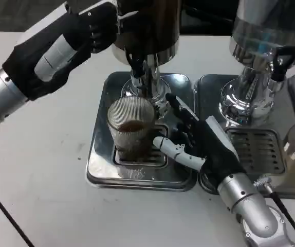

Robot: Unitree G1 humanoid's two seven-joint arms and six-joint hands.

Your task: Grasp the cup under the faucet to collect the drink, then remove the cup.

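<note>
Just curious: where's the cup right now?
The cup stands on the left drip tray under the faucet, with the right hand open beside it.

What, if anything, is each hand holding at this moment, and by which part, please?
The right hand is open beside the ribbed cup, holding nothing. The left hand is up at the dispenser; whether it grasps anything cannot be told.

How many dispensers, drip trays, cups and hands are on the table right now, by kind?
Dispensers: 2, one dark, one clear
Drip trays: 3, left, middle, right
Cups: 1, ribbed cup holding brown drink, on the left tray
Hands: 2, left hand up at the dark dispenser, right hand at the cup
Total: 8
</note>
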